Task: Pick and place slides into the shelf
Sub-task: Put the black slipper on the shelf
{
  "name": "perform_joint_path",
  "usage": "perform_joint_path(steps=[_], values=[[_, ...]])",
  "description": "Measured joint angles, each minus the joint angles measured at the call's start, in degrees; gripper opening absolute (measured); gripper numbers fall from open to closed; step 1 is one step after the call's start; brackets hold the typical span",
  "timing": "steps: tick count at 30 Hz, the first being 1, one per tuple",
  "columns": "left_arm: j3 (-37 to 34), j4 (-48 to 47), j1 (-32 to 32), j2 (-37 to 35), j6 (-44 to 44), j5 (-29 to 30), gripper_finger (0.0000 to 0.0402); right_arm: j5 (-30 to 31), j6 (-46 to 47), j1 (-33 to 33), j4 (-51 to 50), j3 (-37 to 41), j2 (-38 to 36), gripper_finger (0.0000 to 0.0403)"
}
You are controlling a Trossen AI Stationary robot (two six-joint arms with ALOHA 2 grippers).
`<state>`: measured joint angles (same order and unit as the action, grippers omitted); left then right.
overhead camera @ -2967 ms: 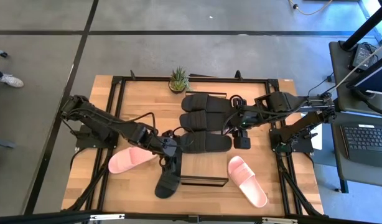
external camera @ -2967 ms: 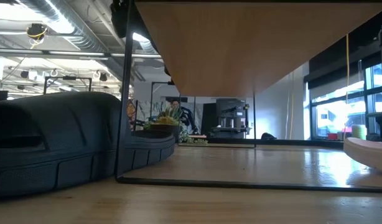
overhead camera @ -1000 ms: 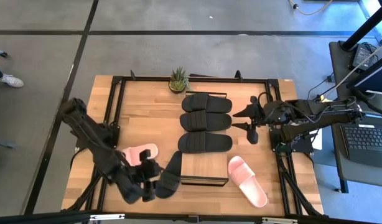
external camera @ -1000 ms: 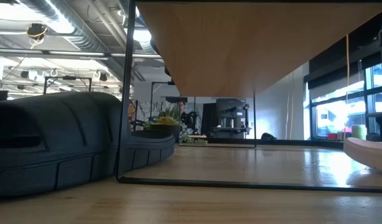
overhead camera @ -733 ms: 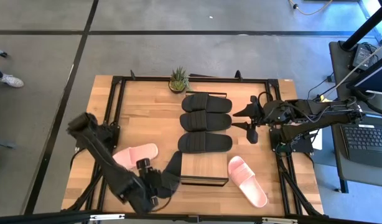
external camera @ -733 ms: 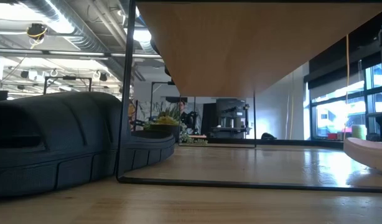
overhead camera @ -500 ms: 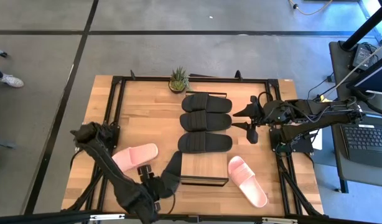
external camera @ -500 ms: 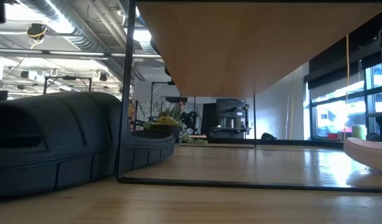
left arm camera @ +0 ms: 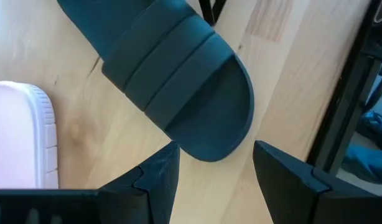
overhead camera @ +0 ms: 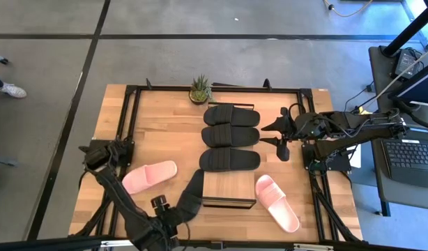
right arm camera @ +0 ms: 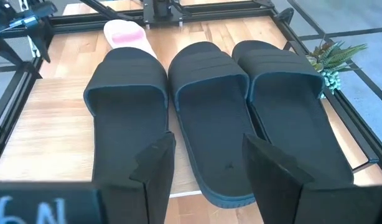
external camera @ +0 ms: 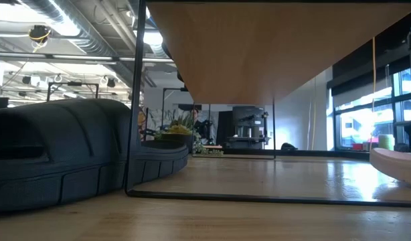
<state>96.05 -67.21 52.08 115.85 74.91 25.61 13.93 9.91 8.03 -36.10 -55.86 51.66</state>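
Three black slides (overhead camera: 231,136) lie side by side on the shelf; its bare wood top (overhead camera: 228,188) shows at the near end. A fourth black slide (overhead camera: 190,191) lies slanted on the table beside the shelf's left near corner, and fills the left of the low view (external camera: 58,154). One pink slide (overhead camera: 149,176) lies left of it, another (overhead camera: 277,202) right of the shelf. My left gripper (left arm camera: 213,180) is open near the table's near edge, its fingers just short of the fourth slide's near end (left arm camera: 209,134). My right gripper (right arm camera: 206,168) is open and empty, right of the shelf, facing the three slides.
A small potted plant (overhead camera: 199,89) stands at the table's far edge behind the shelf. A dark metal frame (overhead camera: 130,111) runs around the tabletop. The shelf's thin leg (external camera: 135,100) stands next to the fourth slide. A person's shoe (overhead camera: 12,89) shows on the floor at far left.
My left arm has swung toward the table's near edge, and its gripper has drawn back a little from the fourth black slide toward that edge. The slide lies where it was. My right arm has kept still.
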Motion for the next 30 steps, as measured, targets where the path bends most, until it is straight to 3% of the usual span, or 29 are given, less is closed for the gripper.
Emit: perform_joint_path(steps=[4,11,17,30], values=[[-0.1,0.3,0.2,0.3,-0.6,0.3,0.0195,0.0,0.0,0.0,0.0,0.0,0.0,0.0187],[-0.1,6.2,0.0,5.1,-9.3,-0.2,0.0195,0.0,0.0,0.0,0.0,0.0,0.0,0.0187],[-0.2,6.4,0.0,6.5,-7.9,-0.7,0.0195,0.0,0.0,0.0,0.0,0.0,0.0,0.0187],[-0.2,6.7,-0.9,8.6,-17.1,-1.4,0.0195,0.0,0.1,0.0,0.0,0.0,0.0,0.0187]])
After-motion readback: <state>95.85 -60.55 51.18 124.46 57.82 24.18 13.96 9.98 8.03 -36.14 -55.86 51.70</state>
